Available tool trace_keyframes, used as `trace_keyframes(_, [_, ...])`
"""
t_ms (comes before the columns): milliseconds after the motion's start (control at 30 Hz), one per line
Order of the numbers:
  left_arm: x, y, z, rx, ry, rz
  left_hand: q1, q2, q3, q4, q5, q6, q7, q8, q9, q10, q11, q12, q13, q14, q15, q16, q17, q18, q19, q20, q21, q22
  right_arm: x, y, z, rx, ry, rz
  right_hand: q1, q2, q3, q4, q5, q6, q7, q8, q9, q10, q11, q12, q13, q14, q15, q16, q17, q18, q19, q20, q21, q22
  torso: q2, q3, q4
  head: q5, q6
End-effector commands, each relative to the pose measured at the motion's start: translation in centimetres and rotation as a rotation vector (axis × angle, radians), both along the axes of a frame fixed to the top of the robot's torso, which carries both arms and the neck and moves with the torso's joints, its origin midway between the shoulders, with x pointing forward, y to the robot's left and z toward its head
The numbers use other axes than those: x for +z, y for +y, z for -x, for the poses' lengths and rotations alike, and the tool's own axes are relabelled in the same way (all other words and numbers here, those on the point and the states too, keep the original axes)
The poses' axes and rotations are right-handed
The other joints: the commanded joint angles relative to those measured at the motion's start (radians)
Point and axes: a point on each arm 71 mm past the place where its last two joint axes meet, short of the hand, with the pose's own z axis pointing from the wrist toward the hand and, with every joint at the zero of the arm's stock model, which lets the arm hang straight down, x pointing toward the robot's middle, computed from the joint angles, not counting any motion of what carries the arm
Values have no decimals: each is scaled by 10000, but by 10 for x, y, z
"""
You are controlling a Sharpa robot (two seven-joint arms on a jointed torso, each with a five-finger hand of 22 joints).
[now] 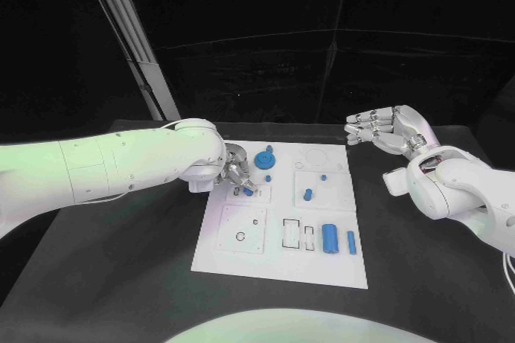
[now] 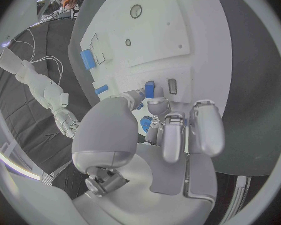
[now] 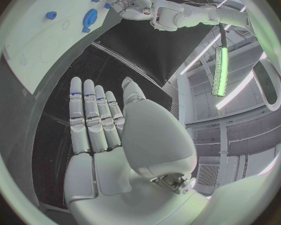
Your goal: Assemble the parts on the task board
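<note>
Left hand (image 1: 236, 172) pinches a small blue part (image 2: 150, 89) at its fingertips, low over the task board (image 1: 281, 261), presumably for seating; right hand (image 1: 388, 129) hangs released, clear.

Board (image 1: 281, 242): smooth matt white plastic. Parts (image 1: 332, 239): smooth blue plastic, slight sheen. Tabletop (image 1: 118, 268): matt black, cloth-like cover. Hands (image 1: 238, 172): silver metallic finish, semi-gloss. Arms (image 1: 118, 161): glossy white plastic shells.

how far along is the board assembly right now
Looks early. A round blue gear sits at the white task board's far end. The left hand works a small blue piece. Two blue cylinders lie loose near the front; the right hand hangs idle.
</note>
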Motion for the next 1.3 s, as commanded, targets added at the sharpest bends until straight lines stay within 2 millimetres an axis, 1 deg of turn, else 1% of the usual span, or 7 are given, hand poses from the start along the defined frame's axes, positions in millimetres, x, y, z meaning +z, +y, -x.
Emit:
trace_keyframes(33, [-1,-1,1,-65,150,14,-274,-5,1198,-1218,14,88,-79,63,2,68,-15,56,16,1075,-51,31,2634,-57,33,-18,33,-3,1,2,0,101,-25,-52,-6,87,-3,-58,57,-78,-7,6,4,-79,18,39,-10,-30,35,-59,-16,103,70,25,-69,-19,-4,3,-4,13,-9])
trace_keyframes(200, [-1,-1,0,-33,135,8,-691,21,764,-927,5,205,-112,52,-30,66,-44,93,52,1075,-81,31,2634,-58,33,-46,29,8,1,2,-1,99,-19,-51,-6,87,-3,-58,57,-78,-7,6,4,-79,18,39,-10,-30,35,-59,-16,103,70,25,-69,-19,-2,2,7,-5,-12])
trace_keyframes(333, [-1,0,-1,-15,135,0,-907,41,477,-755,1,270,-120,33,-57,73,-49,127,90,1075,-88,31,2634,-62,39,-57,37,35,1,3,-1,107,-19,-56,-6,87,-3,-58,57,-78,-7,6,4,-79,18,39,-10,-30,35,-59,-16,103,70,25,-69,-19,-7,8,-7,0,-20])
trace_keyframes(833, [-2,0,-1,-62,261,-120,-1133,76,69,-547,3,381,-132,-5,-102,144,-57,233,234,1075,-94,31,2634,-64,43,-64,38,56,1,3,-1,107,-18,-56,-1,83,-6,-66,50,-83,-5,3,3,-89,20,41,-11,-36,37,-62,-22,102,72,26,-78,-24,-6,0,7,-56,-41])
trace_keyframes(1033, [-3,0,-1,-107,339,-182,-1228,66,-121,-463,6,437,-146,-10,-115,218,-69,334,367,1075,-102,31,2634,-65,51,-70,44,70,1,3,-1,120,-43,11,7,81,-6,-78,29,-88,-4,0,2,-97,22,45,-12,-41,39,-64,-28,101,74,26,-87,-30,-1,2,6,-68,-12])
trace_keyframes(1167, [-3,0,-1,-106,351,-202,-1280,77,-210,-412,10,473,-156,-7,-120,258,-78,388,436,1075,-109,31,2634,-68,61,-75,57,93,1,3,-1,139,-64,50,14,77,-9,-89,7,-93,-1,-2,1,-106,24,48,-13,-46,41,-67,-34,101,76,27,-97,-36,-4,-3,4,-64,-20])
trace_keyframes(1300, [-3,0,-2,-68,339,-216,-1339,102,-287,-352,14,498,-162,-9,-125,278,-83,414,465,1075,-114,31,2634,-70,67,-80,64,105,1,3,-1,147,-71,61,17,76,-10,-94,-6,-96,0,-2,1,-111,25,49,-13,-49,42,-68,-38,100,78,28,-102,-39,-1,3,2,-63,-34])
